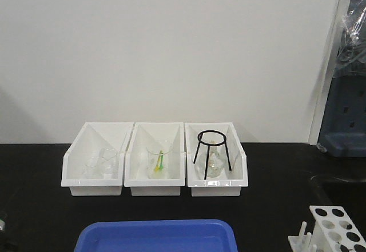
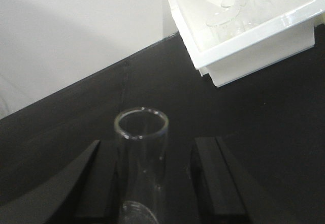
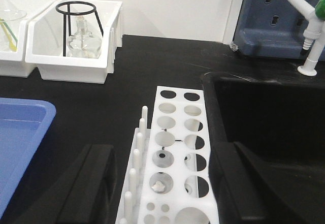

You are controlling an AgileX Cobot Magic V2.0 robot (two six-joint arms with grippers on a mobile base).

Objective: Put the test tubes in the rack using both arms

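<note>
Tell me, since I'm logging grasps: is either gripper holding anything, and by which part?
The left gripper holds nothing yet, its jaws open around a test tube, open mouth free. The right gripper holds nothing, open over the rack.

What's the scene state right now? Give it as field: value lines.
left gripper: test tube between its jaws, open mouth away from the camera; not yet gripped
right gripper: open, straddling the rack
rack contents: no tubes in the visible holes
background: three white bins holding glassware
foreground: blue tray at the near edge
</note>
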